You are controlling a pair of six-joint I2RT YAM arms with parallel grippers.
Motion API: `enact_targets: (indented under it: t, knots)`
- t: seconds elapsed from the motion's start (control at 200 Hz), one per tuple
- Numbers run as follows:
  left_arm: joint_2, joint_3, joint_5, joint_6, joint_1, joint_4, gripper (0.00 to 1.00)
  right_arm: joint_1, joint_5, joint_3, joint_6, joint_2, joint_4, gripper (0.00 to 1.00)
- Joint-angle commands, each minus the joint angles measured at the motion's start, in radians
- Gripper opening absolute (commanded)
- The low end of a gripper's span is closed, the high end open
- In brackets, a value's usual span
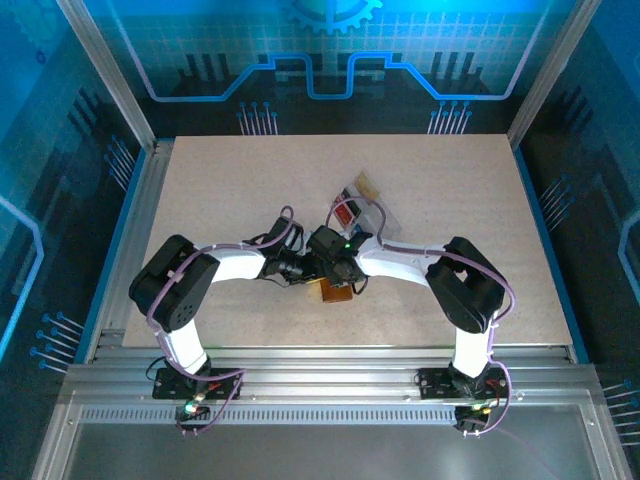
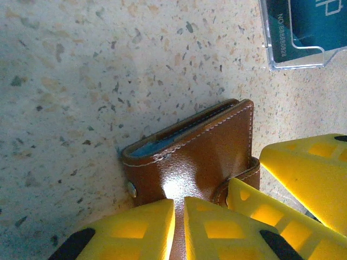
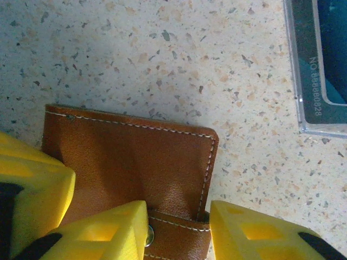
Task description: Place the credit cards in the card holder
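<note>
- The card holder (image 2: 200, 157) lies closed on the pale speckled surface (image 2: 81, 81). In the top view it sits near the middle of the surface, just on the near side of where the two arms meet.
- A blue credit card (image 2: 162, 142) is tucked inside it. Its thin edge shows along the open side of the fold.
- A leather strap (image 3: 176, 232) wraps round one edge of the holder, and a small pale snap button (image 3: 149, 234) sits on the strap.
- The left fingers (image 2: 135, 230) are drawn almost together, with a slim gap between them. Their tips are over the holder's near edge, but I cannot tell whether they pinch any leather.
- The right fingers (image 3: 260, 233) stand apart with the strap lying between them. One tip is just beside the snap button.
- From the left wrist, the right fingers crowd in just beside the left ones at the strap.
- A clear plastic tray (image 2: 282, 66) lies near the holder but apart from it, and holds a blue card (image 2: 320, 21) with pale printing.
- In the top view a red card (image 1: 346, 212) lies in the tray, with a tan card (image 1: 368, 185) at its far end.
</note>
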Motion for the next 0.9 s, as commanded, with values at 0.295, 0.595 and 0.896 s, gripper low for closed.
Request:
enact_targets:
  t: [0.295, 0.595, 0.896]
  knots:
    - [0.107, -0.011, -0.055, 0.005, -0.014, -0.066, 0.14, 0.016, -0.194, -0.076, -0.015, -0.07, 0.178, 0.41]
    - [0.115, -0.01, -0.064, 0.002, -0.013, -0.074, 0.13, 0.077, -0.06, -0.086, -0.03, -0.139, 0.164, 0.45]
    - [0.116, -0.011, -0.064, 0.0, -0.013, -0.075, 0.13, 0.095, -0.065, -0.093, -0.054, -0.125, 0.188, 0.39]
